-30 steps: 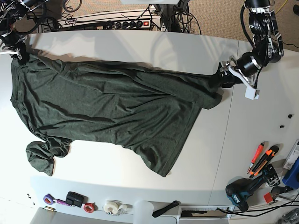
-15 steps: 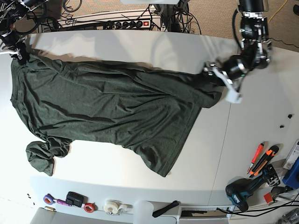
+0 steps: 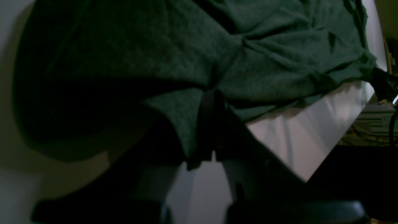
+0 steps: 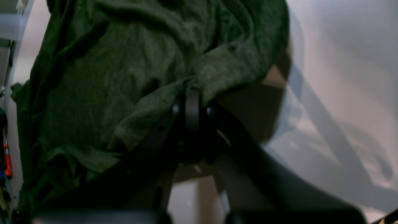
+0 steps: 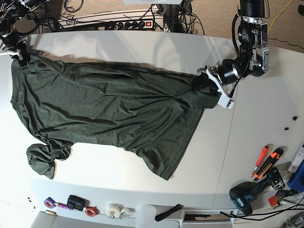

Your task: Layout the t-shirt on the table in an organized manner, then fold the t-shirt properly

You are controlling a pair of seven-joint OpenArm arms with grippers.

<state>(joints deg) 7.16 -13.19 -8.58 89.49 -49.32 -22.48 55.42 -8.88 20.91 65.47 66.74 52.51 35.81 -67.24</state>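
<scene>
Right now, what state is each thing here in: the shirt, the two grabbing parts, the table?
t-shirt: spread across the table, wrinkled, one sleeve bunched, not folded.
left end effector: shut on the t-shirt's edge.
right end effector: shut on the t-shirt's opposite corner.
table: white, partly covered by the shirt; tools along its edge.

t-shirt (image 5: 109,116): dark green, faintly heathered, plain with no print
table (image 5: 256,123): white, smooth, with a thin grey seam line at about 3 o'clock
cutters (image 5: 267,162): orange and red with black, at 4 o'clock
drill (image 5: 247,194): teal and black, at 5 o'clock
tape rolls (image 5: 102,210): purple, red and white, at 7 o'clock
power strip (image 5: 128,23): black sockets with a red switch, at 12 o'clock
floor (image 5: 213,14): tan, at 1 o'clock
</scene>
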